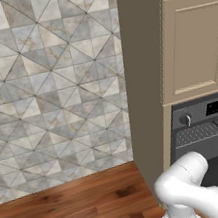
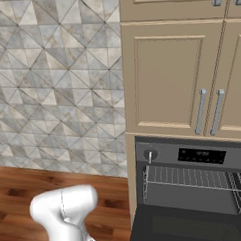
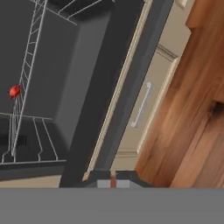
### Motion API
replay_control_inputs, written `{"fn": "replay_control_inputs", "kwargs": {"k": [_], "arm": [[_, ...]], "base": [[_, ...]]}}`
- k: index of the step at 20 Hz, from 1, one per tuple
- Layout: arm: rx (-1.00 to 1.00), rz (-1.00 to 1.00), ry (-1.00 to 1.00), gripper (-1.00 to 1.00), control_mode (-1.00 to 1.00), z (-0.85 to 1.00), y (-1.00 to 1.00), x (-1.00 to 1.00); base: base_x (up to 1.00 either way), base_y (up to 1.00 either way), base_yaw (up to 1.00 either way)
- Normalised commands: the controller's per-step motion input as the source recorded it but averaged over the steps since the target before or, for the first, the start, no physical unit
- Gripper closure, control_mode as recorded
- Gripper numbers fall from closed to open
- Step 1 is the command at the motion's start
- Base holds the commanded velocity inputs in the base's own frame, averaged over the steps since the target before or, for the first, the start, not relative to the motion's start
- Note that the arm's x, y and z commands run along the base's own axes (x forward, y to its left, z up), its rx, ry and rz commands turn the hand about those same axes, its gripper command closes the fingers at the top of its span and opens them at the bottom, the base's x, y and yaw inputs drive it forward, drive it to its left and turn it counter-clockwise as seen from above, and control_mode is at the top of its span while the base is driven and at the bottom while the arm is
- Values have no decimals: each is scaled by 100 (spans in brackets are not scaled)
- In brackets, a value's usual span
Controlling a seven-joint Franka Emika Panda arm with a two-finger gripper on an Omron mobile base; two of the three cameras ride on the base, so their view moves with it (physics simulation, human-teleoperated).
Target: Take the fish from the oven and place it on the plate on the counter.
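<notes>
The black oven [image 1: 212,133] [image 2: 196,186] stands with its door [image 2: 193,228] down, wire racks showing inside. In the hand view I look into the oven cavity [image 3: 65,78] at a roll. The fish [image 3: 14,91], a tiny red-orange item, lies on a wire rack [image 3: 26,83] deep at the left. My gripper [image 3: 113,180] is shut with nothing in it, outside the oven's front frame and well away from the fish. The blue plate and the counter are out of view.
Beige cabinets [image 2: 175,74] with metal handles rise above the oven. A beige drawer front with a handle [image 3: 142,105] sits beside the oven frame. Tiled wall [image 1: 47,91] and reddish wood floor [image 1: 73,209] lie to the left. My white arm [image 1: 191,188] bends low.
</notes>
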Motion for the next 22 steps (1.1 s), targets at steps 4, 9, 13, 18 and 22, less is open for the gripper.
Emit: {"fn": "replay_control_inputs", "kwargs": {"k": [4,9,13,18,22], "arm": [[0,-18,1,-100,-100,27,-22,-58],[0,-13,5,-100,-100,78,-31,-79],[0,-3,0,-100,-100,100,-14,-66],[0,0,-1,-100,-100,100,0,-54],[0,0,0,-100,-100,100,9,-40]], "base": [[0,0,0],[0,0,0],[0,0,0],[0,0,0],[0,0,0]]}}
